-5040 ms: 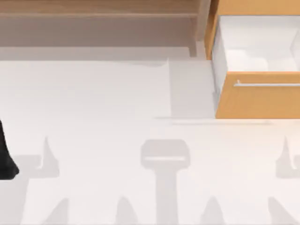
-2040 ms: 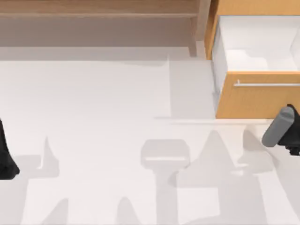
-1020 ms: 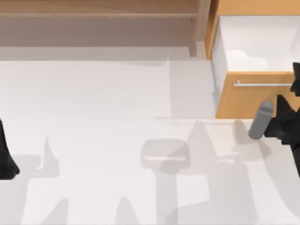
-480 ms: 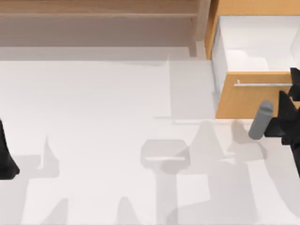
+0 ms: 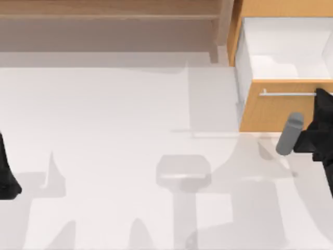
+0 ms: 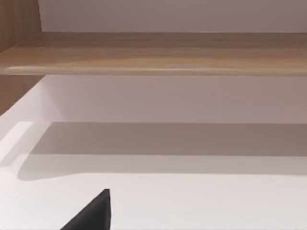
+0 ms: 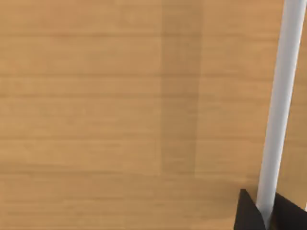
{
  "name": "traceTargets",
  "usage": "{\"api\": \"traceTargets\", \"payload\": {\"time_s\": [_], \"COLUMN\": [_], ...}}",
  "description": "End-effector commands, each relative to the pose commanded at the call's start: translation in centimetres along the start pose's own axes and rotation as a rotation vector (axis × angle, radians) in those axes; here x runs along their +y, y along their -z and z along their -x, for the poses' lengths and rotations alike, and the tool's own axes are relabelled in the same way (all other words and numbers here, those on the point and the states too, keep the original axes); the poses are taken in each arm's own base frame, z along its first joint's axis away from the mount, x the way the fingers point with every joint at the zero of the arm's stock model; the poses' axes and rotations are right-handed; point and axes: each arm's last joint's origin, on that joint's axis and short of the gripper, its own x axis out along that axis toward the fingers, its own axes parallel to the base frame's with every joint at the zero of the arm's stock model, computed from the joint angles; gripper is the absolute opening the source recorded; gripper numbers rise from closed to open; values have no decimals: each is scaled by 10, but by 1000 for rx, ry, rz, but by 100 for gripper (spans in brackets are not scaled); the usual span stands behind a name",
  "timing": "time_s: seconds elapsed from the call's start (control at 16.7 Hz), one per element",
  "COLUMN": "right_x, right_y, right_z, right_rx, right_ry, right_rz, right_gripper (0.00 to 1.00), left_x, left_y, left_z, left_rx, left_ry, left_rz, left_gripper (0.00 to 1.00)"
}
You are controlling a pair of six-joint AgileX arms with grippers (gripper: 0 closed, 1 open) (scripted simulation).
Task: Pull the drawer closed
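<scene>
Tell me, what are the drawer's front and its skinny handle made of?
The drawer's front panel looks like wood: orange-tan with faint grain lines, matte. Its handle looks like metal, a smooth silver-white bar, though painted plastic could look the same. The right gripper sits at the handle.

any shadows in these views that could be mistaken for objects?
Top view: soft grey arm-shaped shadows lie on the white table, one by the right gripper at the drawer. Left wrist view: broad shadow under the shelf. Right wrist view: faint darker band on the drawer front beside the handle.
</scene>
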Motion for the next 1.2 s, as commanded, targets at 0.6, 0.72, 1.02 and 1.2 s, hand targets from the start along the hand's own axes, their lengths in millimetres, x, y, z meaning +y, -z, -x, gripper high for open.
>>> {"api": "traceTargets", "payload": {"time_s": [0.6,0.72,1.02,1.2], "right_x": [0,0,1,1], "right_y": [-1,-2,-1,0], "right_z": [-3,-14,-50,-62], "right_rx": [-2,-3,-1,-1], "right_ry": [-1,3,-3,-6], "right_rz": [-3,-3,-1,-1], "right_gripper": [0,0,0,0], "left_x": [0,0,0,0], "left_y": [0,0,0,0], "left_z": [0,0,0,0], "left_rx": [0,0,0,0], "left_ry": [0,0,0,0], "left_rz": [0,0,0,0], "left_gripper": [100,100,100,100]}}
